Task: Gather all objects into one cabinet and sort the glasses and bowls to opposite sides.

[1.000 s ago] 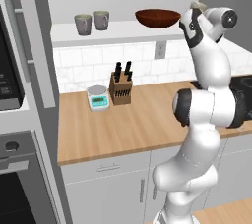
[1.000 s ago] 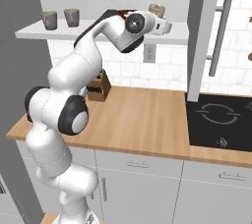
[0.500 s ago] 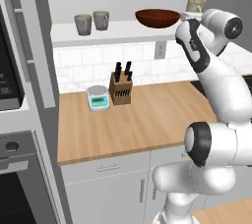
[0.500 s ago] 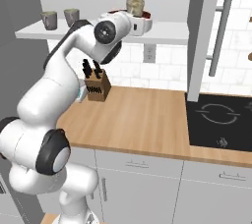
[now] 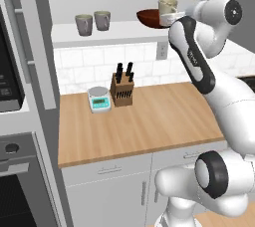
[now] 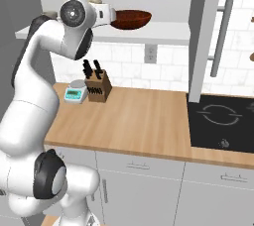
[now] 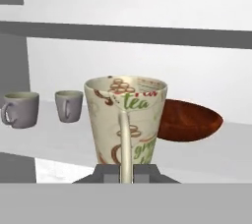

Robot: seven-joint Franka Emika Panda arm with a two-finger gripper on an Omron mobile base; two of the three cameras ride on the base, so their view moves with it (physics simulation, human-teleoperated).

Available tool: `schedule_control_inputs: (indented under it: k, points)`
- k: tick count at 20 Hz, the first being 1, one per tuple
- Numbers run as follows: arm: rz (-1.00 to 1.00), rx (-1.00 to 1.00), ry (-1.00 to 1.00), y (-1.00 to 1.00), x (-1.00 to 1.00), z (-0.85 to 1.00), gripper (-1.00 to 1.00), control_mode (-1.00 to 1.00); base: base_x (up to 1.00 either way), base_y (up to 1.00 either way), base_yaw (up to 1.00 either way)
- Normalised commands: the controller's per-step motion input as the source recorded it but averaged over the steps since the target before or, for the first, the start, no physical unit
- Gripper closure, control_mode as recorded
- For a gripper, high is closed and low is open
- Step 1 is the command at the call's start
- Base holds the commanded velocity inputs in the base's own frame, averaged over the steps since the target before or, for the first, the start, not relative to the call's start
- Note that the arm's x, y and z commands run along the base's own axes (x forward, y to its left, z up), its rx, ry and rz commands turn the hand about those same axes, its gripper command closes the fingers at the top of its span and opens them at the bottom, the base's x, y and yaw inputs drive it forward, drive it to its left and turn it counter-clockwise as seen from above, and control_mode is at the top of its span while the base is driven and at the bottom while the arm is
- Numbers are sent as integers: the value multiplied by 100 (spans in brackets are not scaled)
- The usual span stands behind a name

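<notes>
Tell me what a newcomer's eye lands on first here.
The cream mug with green "tea" lettering looms in the hand view, its handle between the gripper fingers. Behind it on the white cabinet shelf lies the glossy red-brown bowl, with two grey mugs standing apart at the shelf's other end.
</notes>
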Motion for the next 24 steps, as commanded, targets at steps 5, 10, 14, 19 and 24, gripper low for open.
schedule_control_inputs:
  k: [5, 10, 14, 19, 24]
  points:
    - [26, -1, 0, 100, 7, -18, 100, -100, 0, 0, 0]
    - [20, -7, 0, 100, 31, -42, 100, -100, 0, 0, 0]
    - [8, -10, 0, 91, 57, -21, 100, -100, 0, 0, 0]
    - [3, -6, 2, 55, 63, -17, 100, -100, 0, 0, 0]
    - [1, -1, 3, 20, 60, -11, 100, -100, 0, 0, 0]
